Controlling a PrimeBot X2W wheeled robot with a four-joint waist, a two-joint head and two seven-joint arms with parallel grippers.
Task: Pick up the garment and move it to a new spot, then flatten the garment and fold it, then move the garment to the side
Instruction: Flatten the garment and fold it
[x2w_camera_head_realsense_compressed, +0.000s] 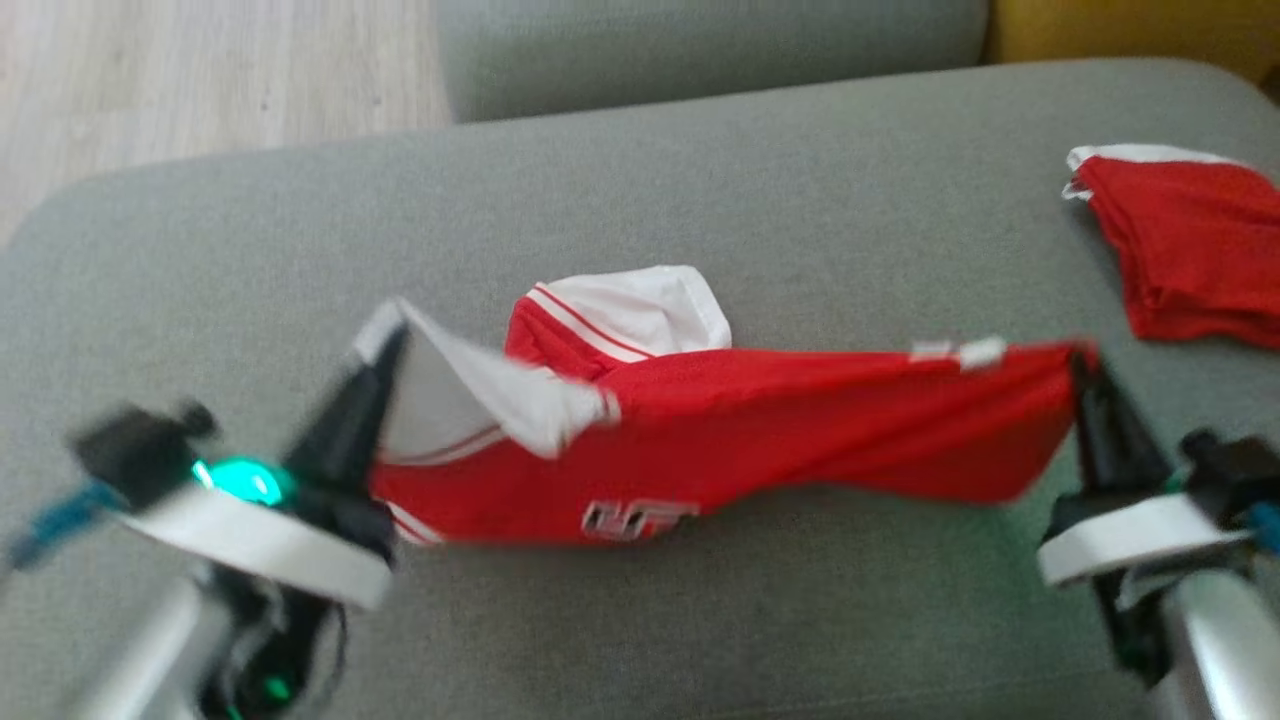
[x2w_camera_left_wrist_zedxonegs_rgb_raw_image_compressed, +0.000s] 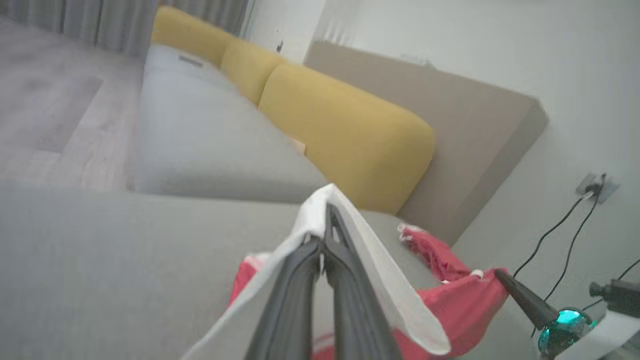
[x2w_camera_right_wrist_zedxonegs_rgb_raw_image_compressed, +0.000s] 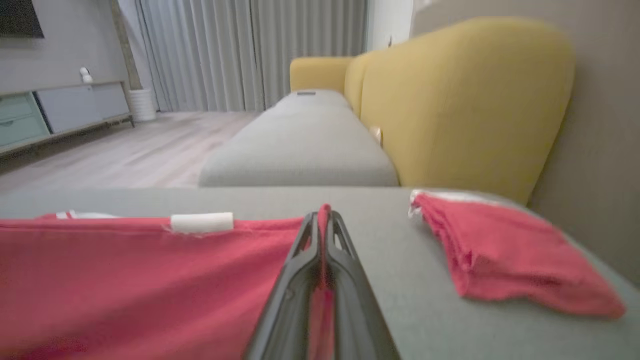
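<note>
1. Hanging stretched sideways, a red shirt (x2w_camera_head_realsense_compressed: 800, 420) with white sleeves and thin stripes is held up at both ends over a grey sofa seat (x2w_camera_head_realsense_compressed: 700, 200). Its lower edge sags low toward the seat, and I cannot tell whether it touches.
2. The left pincer (x2w_camera_head_realsense_compressed: 392, 345) is closed on the white cloth at the shirt's left end, and that cloth drapes over both of its fingers.
3. The right pincer (x2w_camera_head_realsense_compressed: 1080, 362) is closed on the red edge at the right end, with a strip of red pinched between its fingers.
4. A small white tag (x2w_camera_head_realsense_compressed: 975, 352) sits on the shirt's top edge, near the right pincer.
5. A blurred white print (x2w_camera_head_realsense_compressed: 635, 517) shows low on the shirt's front.
6. A folded red cloth (x2w_camera_head_realsense_compressed: 1190, 250) with a white edge lies on the same seat, off to the right and apart from the shirt.
7. Farther back are a yellow backrest (x2w_camera_right_wrist_zedxonegs_rgb_raw_image_compressed: 465, 100), a pale wood floor (x2w_camera_head_realsense_compressed: 200, 80) and grey curtains (x2w_camera_right_wrist_zedxonegs_rgb_raw_image_compressed: 240, 50).
</note>
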